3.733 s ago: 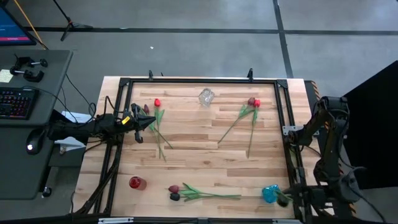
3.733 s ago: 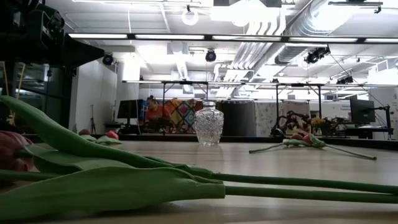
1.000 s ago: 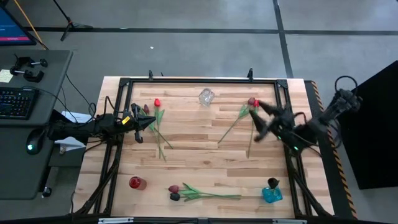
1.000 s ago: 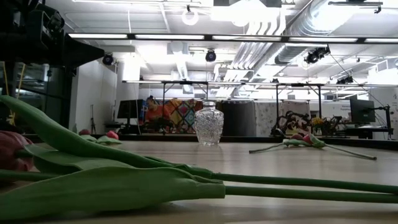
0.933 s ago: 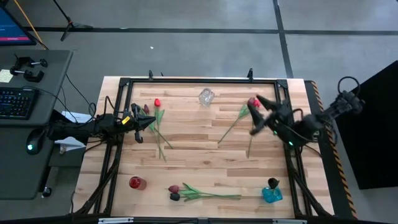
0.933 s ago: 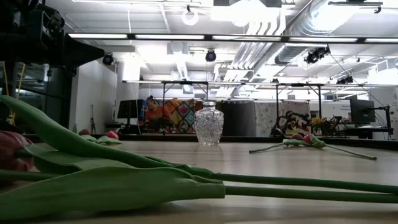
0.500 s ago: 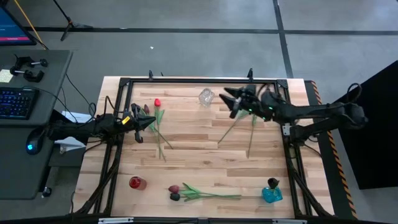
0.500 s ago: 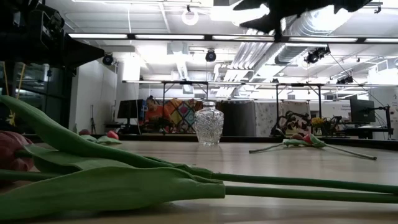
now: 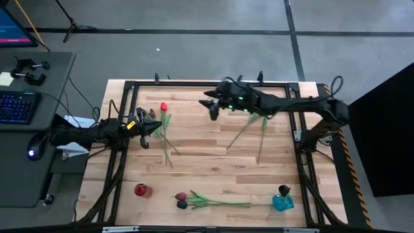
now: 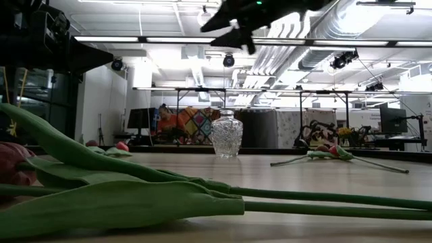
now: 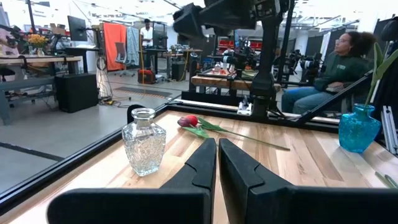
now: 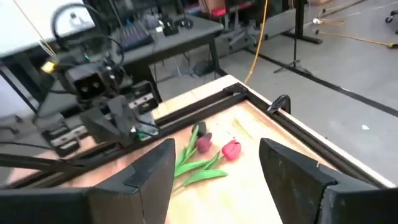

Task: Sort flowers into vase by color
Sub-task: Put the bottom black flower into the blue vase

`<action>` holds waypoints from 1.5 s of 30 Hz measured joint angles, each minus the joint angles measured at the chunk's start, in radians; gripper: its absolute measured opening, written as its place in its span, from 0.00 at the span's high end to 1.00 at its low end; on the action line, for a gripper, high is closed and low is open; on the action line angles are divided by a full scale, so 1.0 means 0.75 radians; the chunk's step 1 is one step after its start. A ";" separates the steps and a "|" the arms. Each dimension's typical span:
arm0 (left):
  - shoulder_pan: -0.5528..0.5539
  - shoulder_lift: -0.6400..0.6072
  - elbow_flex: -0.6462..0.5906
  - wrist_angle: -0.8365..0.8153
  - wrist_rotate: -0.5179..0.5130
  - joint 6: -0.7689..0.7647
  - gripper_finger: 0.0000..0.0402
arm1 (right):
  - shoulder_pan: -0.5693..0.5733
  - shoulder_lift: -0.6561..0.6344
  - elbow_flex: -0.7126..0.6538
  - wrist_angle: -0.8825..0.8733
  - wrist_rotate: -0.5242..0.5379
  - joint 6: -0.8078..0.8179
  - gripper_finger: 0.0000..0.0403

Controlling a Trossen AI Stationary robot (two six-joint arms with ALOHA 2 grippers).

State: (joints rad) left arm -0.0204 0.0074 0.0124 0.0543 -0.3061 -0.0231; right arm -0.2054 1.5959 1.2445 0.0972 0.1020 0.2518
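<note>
Tulips lie flat on the wooden table in pairs. A red and a maroon one (image 9: 163, 111) lie at the far left; their heads (image 12: 217, 148) also show in the right wrist view. Another pair (image 9: 244, 134) lies at the far right, partly under my right arm. A third pair (image 9: 194, 199) lies at the near edge. My right gripper (image 9: 208, 105) hangs open and empty, high above the clear glass vase (image 10: 226, 135). My left gripper (image 11: 217, 146) is shut and level at the table's left side.
A small red vase (image 9: 142, 190) stands near left. A blue vase (image 9: 280, 203) stands near right with a dark head above it. A black frame rail (image 9: 194, 84) runs around the table. A person sits beyond the table (image 11: 339, 68).
My right gripper has swung from the table's right edge toward the left along the far side. It has passed over the far right pair of tulips and now hangs above the clear vase. It has opened. Only the dark flower at the blue vase has moved.
</note>
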 joint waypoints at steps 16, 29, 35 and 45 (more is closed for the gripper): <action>0.000 0.000 0.000 0.000 0.000 0.000 0.98 | 0.136 0.368 0.373 -0.698 -0.667 -0.114 0.45; 0.000 0.000 0.000 0.000 0.000 0.000 0.98 | 0.591 0.465 0.373 -0.775 -0.699 0.039 0.45; 0.001 0.000 0.000 0.000 0.000 0.000 0.98 | 0.707 0.475 0.373 -0.784 -0.479 0.023 0.45; 0.000 0.000 0.000 0.000 0.001 0.000 0.98 | 0.733 0.559 0.372 -0.865 -0.538 0.143 0.45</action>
State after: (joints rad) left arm -0.0204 0.0074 0.0124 0.0545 -0.3056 -0.0231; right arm 0.3444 2.0151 1.5238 -0.5514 -0.3012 0.3592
